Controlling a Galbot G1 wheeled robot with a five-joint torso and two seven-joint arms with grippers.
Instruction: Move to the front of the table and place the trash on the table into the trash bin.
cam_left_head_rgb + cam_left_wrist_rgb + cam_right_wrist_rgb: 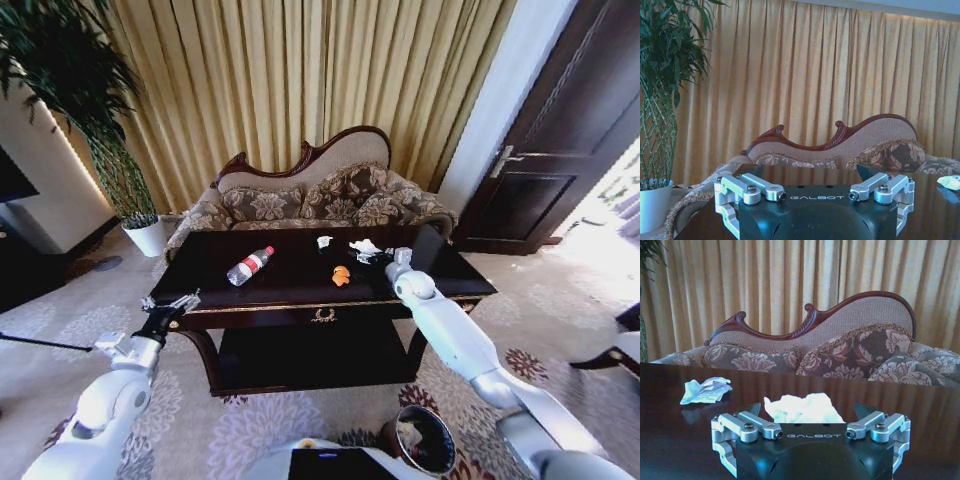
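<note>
On the dark glossy table point(300, 285) all of the litter is lying where it is waiting to be collected, so the drive to the front looks done while the clearing itself is only beginning. The clear bottle point(250, 266) with its red cap is resting on its side toward the robot's left of the tabletop, the orange scrap point(341, 276) is sitting near the front edge at the middle, and two crumpled white papers are lying farther back: one small piece point(324, 241) and a larger wad point(364, 246) just beside the right arm's reach. The right gripper point(384, 257) is hovering low over the tabletop with its jaws spread wide, and in the right wrist view the wad point(804, 409) is sitting between the two dark fingertips without being pinched, with the smaller piece point(706, 390) lying apart from it. The left gripper point(172, 303) is hanging off the table's left front corner, its jaws likewise spread and holding nothing. The trash bin point(420, 440) is standing on the carpet close to the robot's base on its right side; I cannot tell whether anything is inside it. Judging from this, nothing appears binned so far: the first grasp is about to be attempted, and four pieces are remaining to be carried over.
</note>
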